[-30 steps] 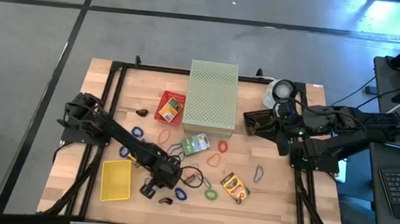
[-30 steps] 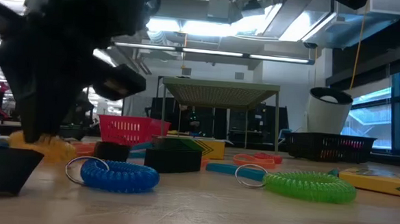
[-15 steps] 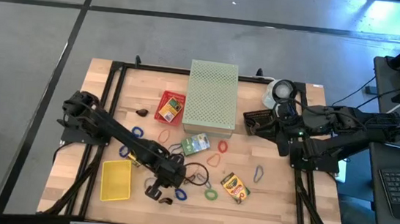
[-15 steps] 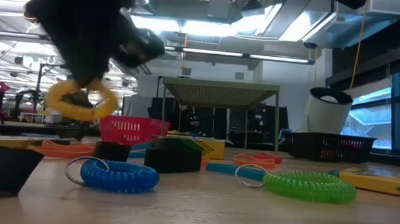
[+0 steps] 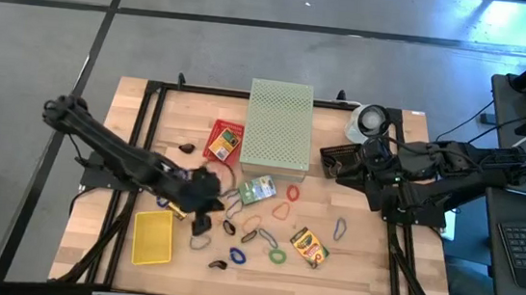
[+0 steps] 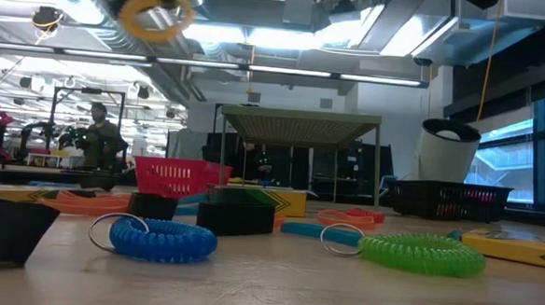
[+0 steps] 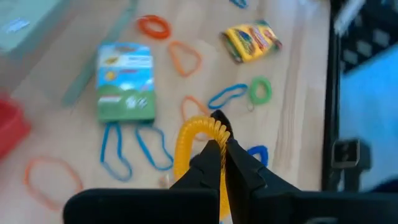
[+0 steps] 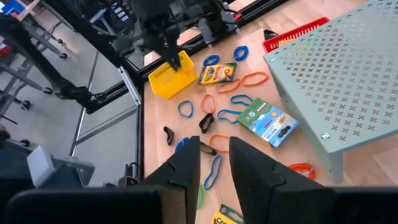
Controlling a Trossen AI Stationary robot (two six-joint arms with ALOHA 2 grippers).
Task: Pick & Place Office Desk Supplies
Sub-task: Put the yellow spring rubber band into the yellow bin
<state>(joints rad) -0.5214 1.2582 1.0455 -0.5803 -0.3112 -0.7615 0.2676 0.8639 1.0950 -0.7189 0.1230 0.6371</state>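
My left gripper (image 7: 220, 132) is shut on a yellow coiled loop (image 7: 191, 138), which shows high above the table in the low view (image 6: 156, 17). From above, this gripper (image 5: 200, 222) hovers beside the yellow basket (image 5: 152, 236). Blue, green and orange loops lie flat on the wood, among them a blue coil (image 6: 160, 238) and a green coil (image 6: 421, 254). A green card box (image 5: 257, 190) and a yellow one (image 5: 309, 245) lie flat too. My right gripper (image 8: 214, 163) stands open and empty, raised at the far right. My left gripper pinches the yellow loop's coiled ring (image 7: 203, 126) between its two shut fingers. The fingers slant downward. Most of the loop sticks out past the fingertips, and it is lifted clear of the table.
A large pale green perforated box (image 5: 278, 127) stands at the far middle, with a red basket (image 5: 224, 141) to its left. A black basket (image 5: 339, 159) and a white round thing (image 5: 367, 122) sit at the far right. Small black clips (image 5: 187, 147) lie about.
My left gripper has risen from the table near the front edge, drawn back a little toward the far-left and rolled about its own line. The yellow loop went up with it, from table level to well above the other things.
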